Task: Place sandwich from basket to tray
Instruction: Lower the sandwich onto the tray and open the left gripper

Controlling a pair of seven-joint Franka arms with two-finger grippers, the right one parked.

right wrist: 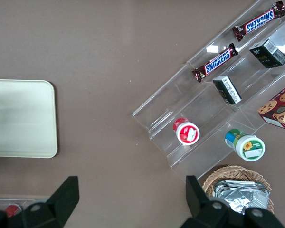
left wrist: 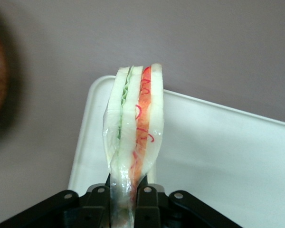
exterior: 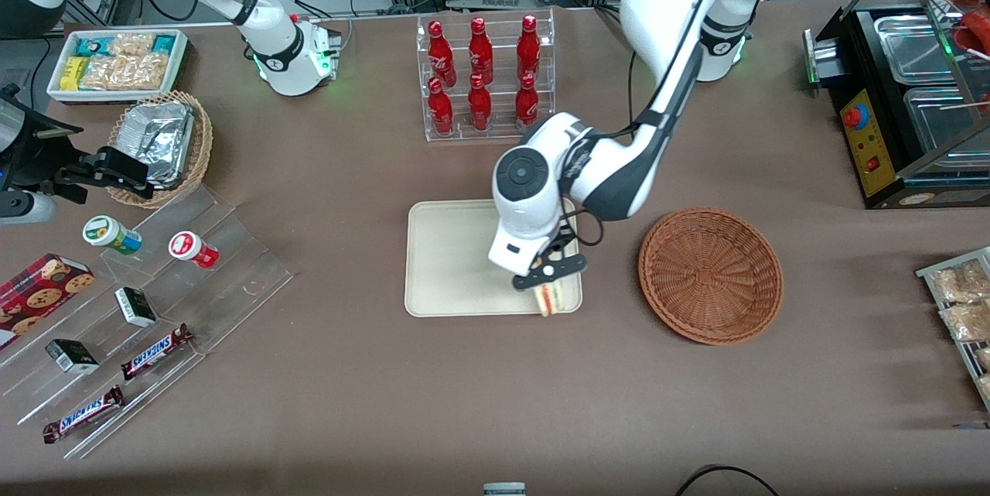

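Observation:
The sandwich [exterior: 551, 298] [left wrist: 135, 128], a clear-wrapped wedge of pale bread with a red and green filling stripe, hangs in my gripper [exterior: 547, 289] [left wrist: 128, 190], which is shut on its narrow end. It is held over the corner of the cream tray [exterior: 452, 260] [left wrist: 218, 156] that is nearest the front camera and the basket. The round reddish-brown basket [exterior: 710, 275] stands beside the tray toward the working arm's end and has nothing in it.
A clear rack of red bottles [exterior: 486, 74] stands farther from the front camera than the tray. Stepped acrylic shelves [exterior: 147, 310] [right wrist: 218, 90] with snack bars, small boxes and cups, and a tan basket of foil packets [exterior: 162, 144], lie toward the parked arm's end. A black food warmer [exterior: 905, 94] stands toward the working arm's end.

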